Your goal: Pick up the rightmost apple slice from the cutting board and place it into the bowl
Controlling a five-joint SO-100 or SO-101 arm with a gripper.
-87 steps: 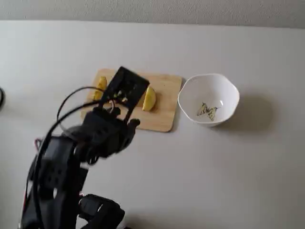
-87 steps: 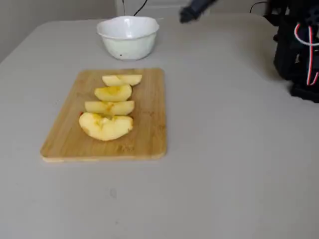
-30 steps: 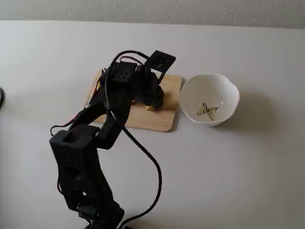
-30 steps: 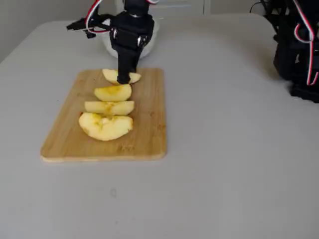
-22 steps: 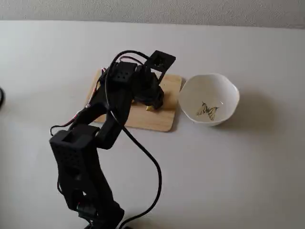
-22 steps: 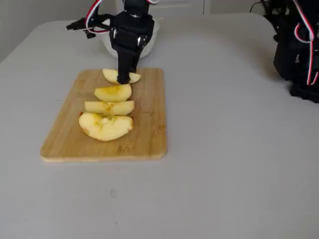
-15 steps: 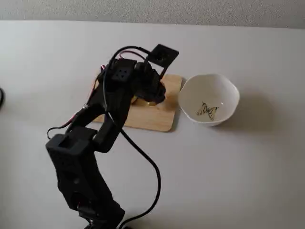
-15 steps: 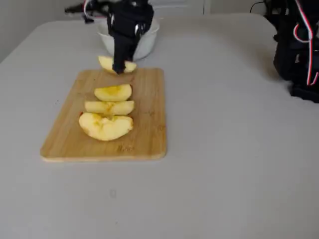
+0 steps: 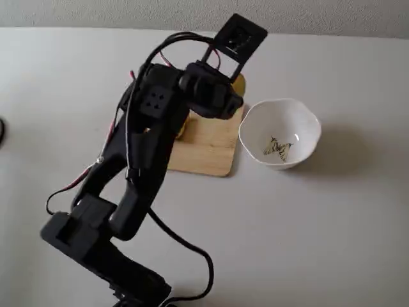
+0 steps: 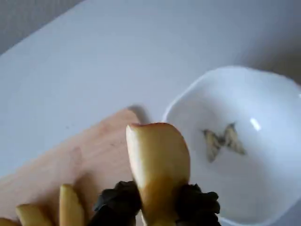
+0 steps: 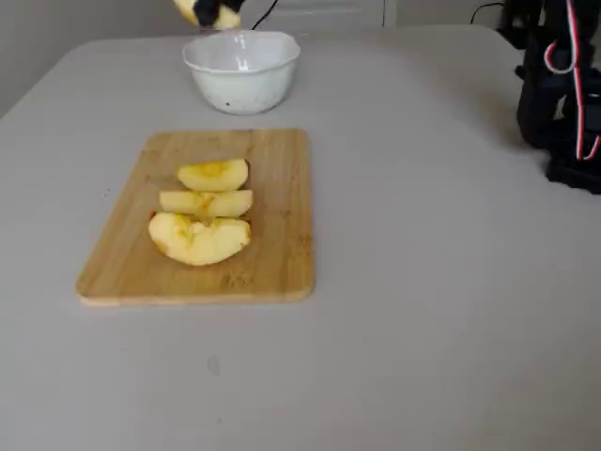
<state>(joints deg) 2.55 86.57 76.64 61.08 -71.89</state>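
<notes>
A single black robot arm stands on a pale grey counter (image 11: 423, 282), and its tool (image 10: 157, 207) is clamped on one apple slice (image 10: 159, 167). In the wrist view that slice fills the lower centre of the frame, a pale yellow wedge standing upright between two dark fingers (image 10: 195, 207) that press against its sides. Behind it, to the right of the frame, sits one white bowl (image 10: 263, 188) with a yellow-and-black squiggle on its bottom and nothing else inside. The held slice is in the air, over the far corner of the cutting board (image 10: 94, 160) and just beside the bowl's rim. In a fixed view from the front, the slice (image 11: 211, 13) and tool show only partly at the upper left edge of the frame, above and slightly behind the bowl (image 11: 242, 70). Below the bowl in that view lies one light wooden cutting board (image 11: 272, 254) carrying three deeper yellow apple wedges (image 11: 205, 202) in a row, one behind another, touching or nearly so. In a fixed view from above, the arm covers most of the board (image 9: 208, 150), and the bowl (image 9: 300, 118) stands just to the right of it in the frame. All three wedges peek in at the lower left of the wrist view.
</notes>
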